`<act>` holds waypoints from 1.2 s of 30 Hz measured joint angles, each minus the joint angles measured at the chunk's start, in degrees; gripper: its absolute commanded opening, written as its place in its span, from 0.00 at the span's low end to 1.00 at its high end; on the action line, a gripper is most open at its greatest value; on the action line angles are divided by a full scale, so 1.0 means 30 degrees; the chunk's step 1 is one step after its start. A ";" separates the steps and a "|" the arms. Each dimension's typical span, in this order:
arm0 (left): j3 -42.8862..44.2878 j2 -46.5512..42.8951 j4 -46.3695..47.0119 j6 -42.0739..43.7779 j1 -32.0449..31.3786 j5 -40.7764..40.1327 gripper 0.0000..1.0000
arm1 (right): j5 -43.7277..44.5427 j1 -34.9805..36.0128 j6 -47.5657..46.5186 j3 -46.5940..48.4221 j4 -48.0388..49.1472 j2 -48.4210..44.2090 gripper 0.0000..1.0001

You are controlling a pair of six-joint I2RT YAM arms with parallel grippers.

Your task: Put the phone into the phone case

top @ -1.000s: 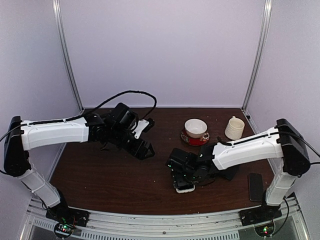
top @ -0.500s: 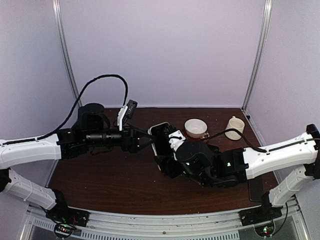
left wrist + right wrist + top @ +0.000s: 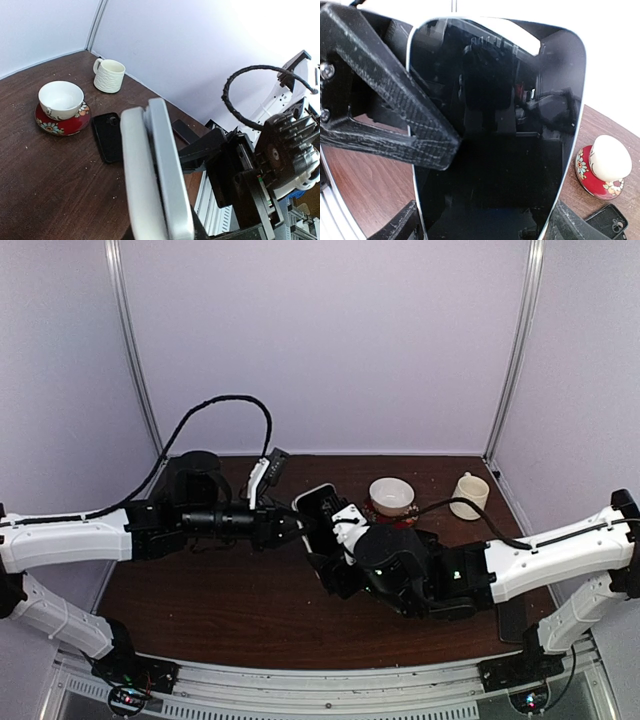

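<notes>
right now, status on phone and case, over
Right tool shut on phone, held up. Left tool at its face, grip unclear. Case lies flat by saucer, uncovered.

The phone [image 3: 495, 125], its screen dark and glossy, fills the middle of the frame and is gripped at its lower edges by the right tool [image 3: 487, 227]. Its left edge is overlapped from the upper left by the left tool [image 3: 435, 142]. At lower right, a cup [image 3: 610, 157] on a saucer [image 3: 587, 181] and a black case [image 3: 607, 220] are seen on the table [image 3: 365, 190].
</notes>
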 measured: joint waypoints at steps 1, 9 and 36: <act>0.0000 0.0051 0.0000 -0.0007 -0.0051 0.0066 0.11 | -0.0015 0.0000 -0.0087 -0.0219 0.0233 0.0000 0.63; -0.0656 0.1173 -0.0029 0.2266 -0.0612 0.0321 0.00 | -0.1639 0.0015 0.0350 -0.2033 0.0124 -0.1239 1.00; -0.5741 0.3869 0.5712 0.8204 -0.1566 -0.0991 0.07 | -0.6550 -0.3126 0.4036 -0.0568 0.0590 0.1756 0.81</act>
